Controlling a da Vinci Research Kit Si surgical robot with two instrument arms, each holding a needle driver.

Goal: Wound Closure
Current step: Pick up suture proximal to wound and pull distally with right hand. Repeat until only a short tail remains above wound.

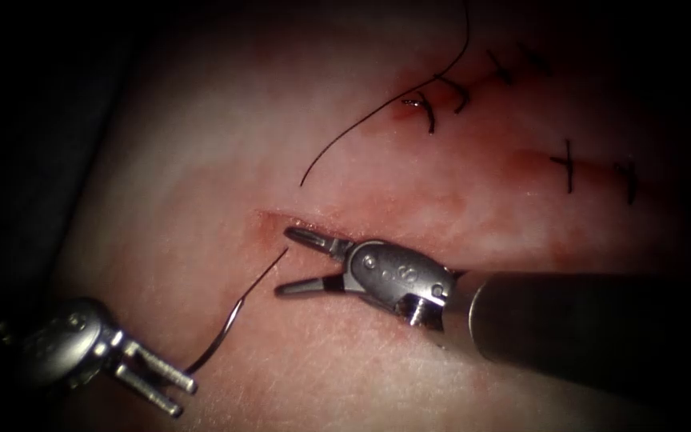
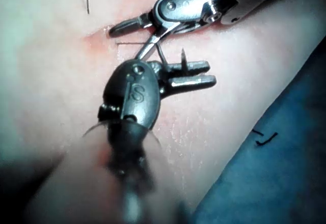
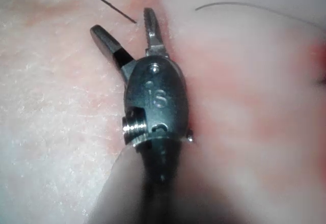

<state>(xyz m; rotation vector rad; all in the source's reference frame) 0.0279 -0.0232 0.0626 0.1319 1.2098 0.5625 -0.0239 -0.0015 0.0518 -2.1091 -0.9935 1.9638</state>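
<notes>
Your left arm's silver needle driver [image 1: 156, 382] is sitting low on the left of the endoscope view, gripping the dark curved steel needle [image 1: 237, 308] near its tip between nearly closed jaws. The needle is arcing up and to the right, the short thread tail from its rear end hovering just beside the left end of the short reddened open cut [image 1: 281, 224] in the pale pink pork tissue [image 1: 201, 160]; the tip is not yet in the tissue, as far as can be seen.

Your right arm's silver needle driver [image 1: 293, 260] is reaching in from the right, shaft lying low across the tissue, its jaws spread wide and holding nothing. One jaw is lying along the cut's edge; the other is near the end of the thread tail.

Judging from this, keep the needle square in the left jaws and the tip perpendicular to the tissue edge. Bring the open right jaws onto the thread tail and close them on it.

A loose black thread [image 1: 377, 112] is trailing from the top edge past the row of dark finished stitches [image 1: 457, 92], well apart at upper right.
</notes>
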